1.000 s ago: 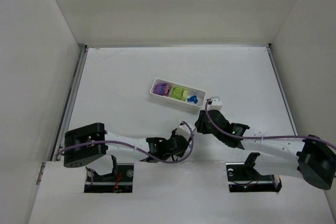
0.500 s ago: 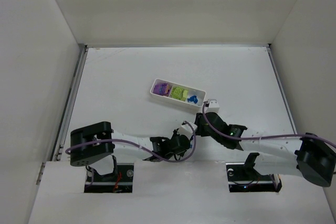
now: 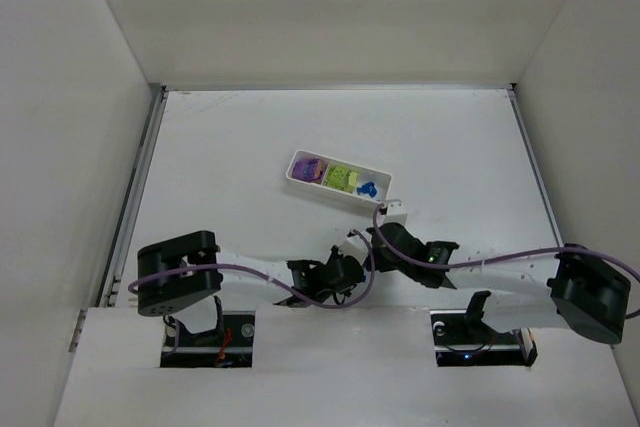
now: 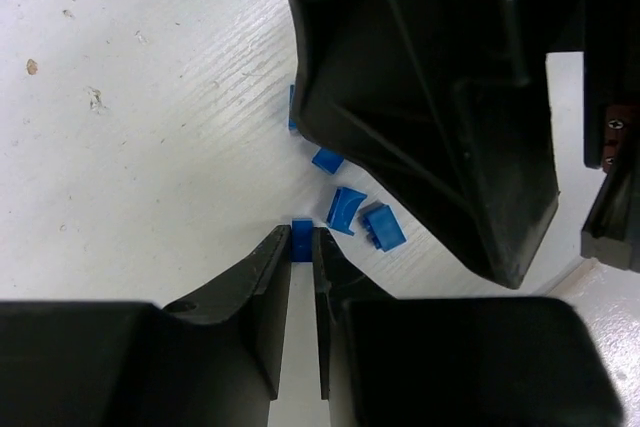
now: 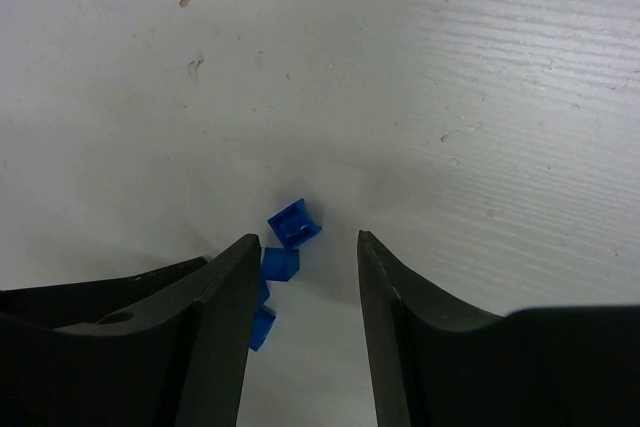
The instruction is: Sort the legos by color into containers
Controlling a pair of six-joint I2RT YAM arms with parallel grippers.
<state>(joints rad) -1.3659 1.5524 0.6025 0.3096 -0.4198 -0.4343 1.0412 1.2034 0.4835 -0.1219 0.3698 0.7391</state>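
Observation:
A tiny blue lego [image 4: 301, 249] is pinched between the tips of my left gripper [image 4: 301, 234], which is shut on it at table level. Four more loose blue legos [image 4: 345, 209] lie just beyond it, under the right gripper's black body. In the right wrist view, my right gripper [image 5: 305, 252] is open just above the table. Blue legos [image 5: 295, 223] lie near its left finger [image 5: 235, 287], and two show between the pads. The white tray [image 3: 290, 169] holds purple [image 3: 309, 167], yellow-green [image 3: 342, 178] and blue [image 3: 367, 188] legos in separate compartments.
Both grippers [image 3: 365, 240] meet nose to nose just below the tray's right end, almost touching. White walls enclose the table at the left, right and back.
The left jaws have closed onto the blue piece. The right arm has swung left toward the left gripper, and its jaws have opened wider.

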